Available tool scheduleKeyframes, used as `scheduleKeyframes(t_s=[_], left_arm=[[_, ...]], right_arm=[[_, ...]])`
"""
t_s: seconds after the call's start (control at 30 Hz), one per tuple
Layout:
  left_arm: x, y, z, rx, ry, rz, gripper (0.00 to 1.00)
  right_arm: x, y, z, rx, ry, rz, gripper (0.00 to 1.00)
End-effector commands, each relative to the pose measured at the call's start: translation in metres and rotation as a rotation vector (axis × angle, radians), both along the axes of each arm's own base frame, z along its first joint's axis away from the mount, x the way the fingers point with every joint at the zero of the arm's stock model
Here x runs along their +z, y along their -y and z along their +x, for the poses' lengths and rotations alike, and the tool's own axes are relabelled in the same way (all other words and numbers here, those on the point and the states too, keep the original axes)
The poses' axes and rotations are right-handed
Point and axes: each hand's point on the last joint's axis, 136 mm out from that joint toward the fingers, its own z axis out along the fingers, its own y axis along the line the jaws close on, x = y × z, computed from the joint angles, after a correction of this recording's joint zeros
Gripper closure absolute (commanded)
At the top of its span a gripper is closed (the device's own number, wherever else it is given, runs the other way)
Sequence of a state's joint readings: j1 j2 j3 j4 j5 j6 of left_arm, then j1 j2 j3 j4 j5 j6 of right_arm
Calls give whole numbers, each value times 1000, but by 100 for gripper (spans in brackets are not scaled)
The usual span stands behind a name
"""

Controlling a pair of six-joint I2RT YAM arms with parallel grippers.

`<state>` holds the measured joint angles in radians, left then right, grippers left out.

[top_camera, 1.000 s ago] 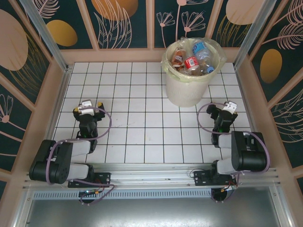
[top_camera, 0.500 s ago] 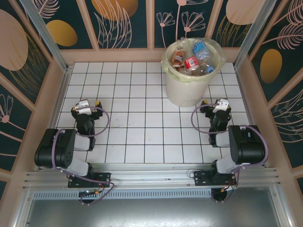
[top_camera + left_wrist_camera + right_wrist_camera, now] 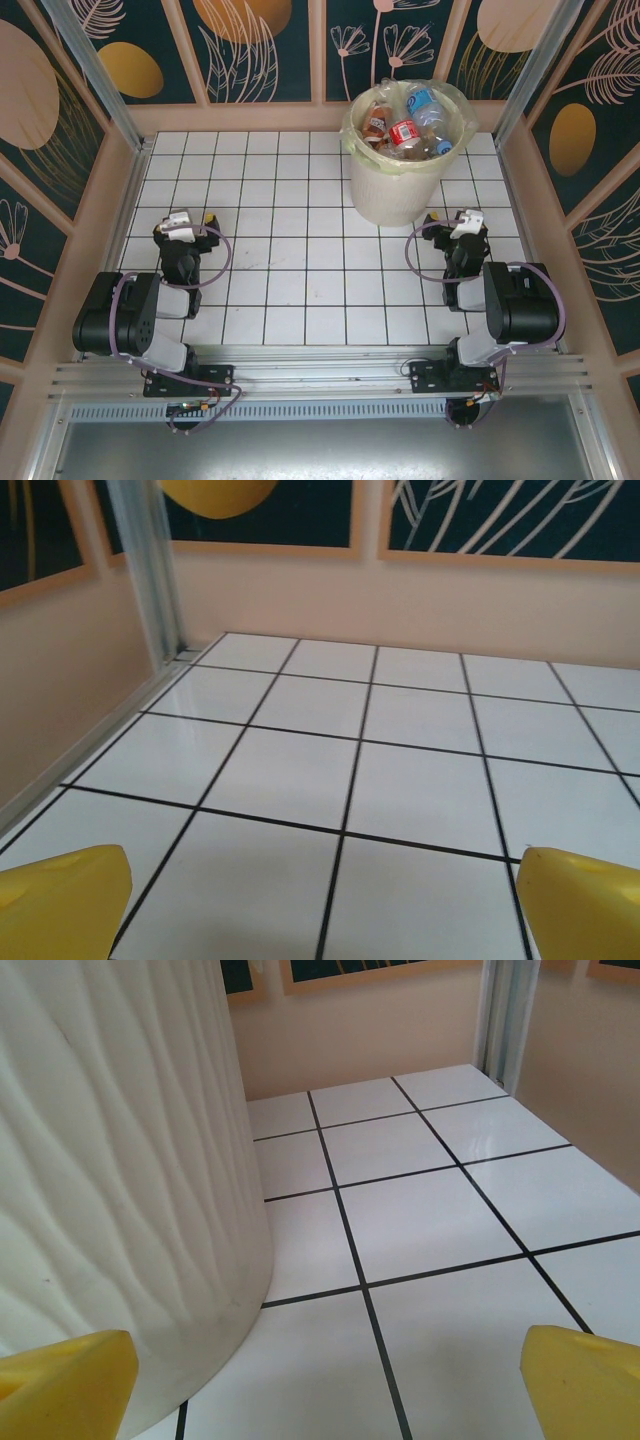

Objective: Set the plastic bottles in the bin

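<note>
A large round pale cream bucket lined with a translucent yellowish plastic bag (image 3: 395,190) stands on the white tiled bench (image 3: 280,180). It is the bin, and everything here is placed from it. The small clear plastic bottles (image 3: 405,125) lie heaped inside it up to the rim, with red, blue and orange labels showing.

The right claw (image 3: 456,222) sits just beside the bin, on its near right side. It is released, with the jaws spread wide and nothing between them. In the right wrist view the bin's rippled wall (image 3: 120,1160) rises close by one yellow fingertip (image 3: 70,1375), over bare tiles.

The left claw (image 3: 184,222) is well apart from the bin, off to its near left. It too is released and empty, with bare tiles between its yellow fingertips (image 3: 60,900).
</note>
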<state>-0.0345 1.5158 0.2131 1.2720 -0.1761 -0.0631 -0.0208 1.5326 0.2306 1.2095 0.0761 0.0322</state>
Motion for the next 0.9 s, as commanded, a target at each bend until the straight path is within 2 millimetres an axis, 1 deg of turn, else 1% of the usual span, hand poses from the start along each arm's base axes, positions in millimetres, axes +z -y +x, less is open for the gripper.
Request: scheduleKeyframes(t_s=[0.0, 0.1, 0.23, 0.33, 0.4, 0.47, 0.53, 0.57, 0.87], left_arm=[[10, 10, 2, -67, 38, 16, 1], [8, 3, 6, -23, 25, 1, 1], [8, 0, 5, -11, 23, -4, 1], [10, -18, -1, 98, 45, -30, 1], [10, -22, -3, 125, 51, -37, 1], [10, -20, -2, 113, 50, -35, 1], [8, -8, 3, 38, 31, -16, 1], [9, -5, 4, 19, 30, -10, 1], [8, -5, 4, 19, 29, -11, 1]], right_arm=[[10, -2, 1, 16, 47, 7, 1], [9, -1, 1, 14, 46, 7, 1], [9, -1, 0, 14, 45, 7, 1], [9, -2, 0, 15, 45, 7, 1], [10, -2, 0, 15, 46, 7, 1], [9, -1, 0, 14, 46, 7, 1], [9, -1, 1, 14, 45, 6, 1], [10, -2, 1, 15, 46, 6, 1], [9, -7, 2, 41, 39, -4, 1]])
